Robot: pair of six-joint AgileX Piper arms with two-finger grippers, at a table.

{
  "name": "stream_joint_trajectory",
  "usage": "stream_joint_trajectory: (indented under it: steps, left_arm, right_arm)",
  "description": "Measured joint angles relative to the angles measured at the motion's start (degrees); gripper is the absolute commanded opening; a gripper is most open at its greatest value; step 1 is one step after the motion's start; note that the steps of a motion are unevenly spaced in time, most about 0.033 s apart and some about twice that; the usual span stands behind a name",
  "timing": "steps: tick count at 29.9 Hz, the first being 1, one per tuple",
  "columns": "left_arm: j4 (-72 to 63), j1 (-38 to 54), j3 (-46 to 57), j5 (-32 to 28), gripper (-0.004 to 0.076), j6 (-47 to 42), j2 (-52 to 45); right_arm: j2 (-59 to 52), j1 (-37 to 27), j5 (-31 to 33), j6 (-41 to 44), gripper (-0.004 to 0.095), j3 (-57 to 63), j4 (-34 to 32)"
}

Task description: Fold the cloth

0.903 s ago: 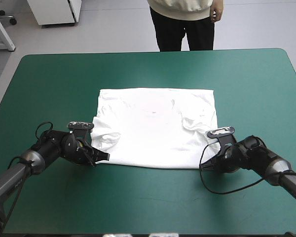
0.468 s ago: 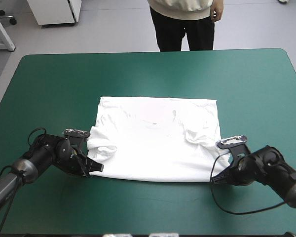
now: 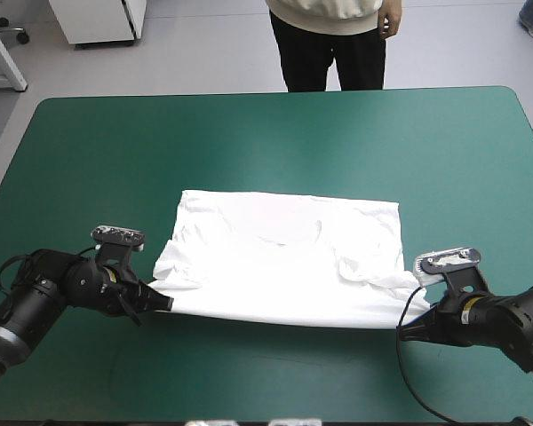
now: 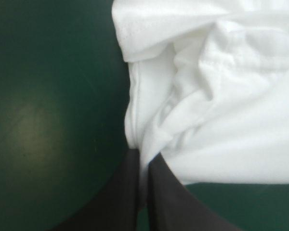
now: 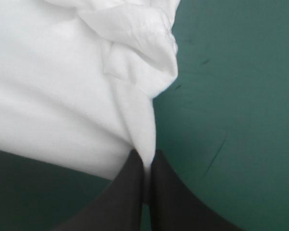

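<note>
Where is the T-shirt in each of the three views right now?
High view: the T-shirt lies spread mid-table, its near corners held by the left end effector and right end effector.
Left wrist view: the T-shirt spreads ahead of the left end effector, one corner pinched.
Right wrist view: the T-shirt spreads ahead of the right end effector, one corner pinched.
Shared landmark: the teal-green cover bordering the shirt's edge.

Teal-green table cover (image 3: 249, 124), stretched smooth, rounded at the far corners, a few faint dark scuffs
</note>
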Motion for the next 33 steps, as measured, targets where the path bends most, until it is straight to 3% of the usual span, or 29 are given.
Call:
stream_joint_trajectory:
  steps: [6, 12, 20, 33]
  left_arm:
    - [1.1, 0.0, -7.6, -5.5, -0.0009, 0.0, 5.8]
    - [1.6, 0.0, -16.7, -11.1, -0.0009, 0.0, 18.0]
    - [1.6, 0.0, -28.0, -18.5, -0.0009, -0.7, 30.7]
    - [2.2, 0.0, -31.2, -23.8, -0.0009, -1.6, 39.8]
  right_arm:
    - [4.9, 0.0, -1.8, 0.0, -0.0017, -6.5, -3.9]
    - [15.5, -3.1, -8.5, -0.6, -0.0017, -13.2, -6.1]
    - [30.1, -10.9, -17.2, -10.1, -0.0017, -22.4, 0.7]
    - [48.0, -12.0, -20.4, -12.5, 0.0008, -32.8, 2.3]
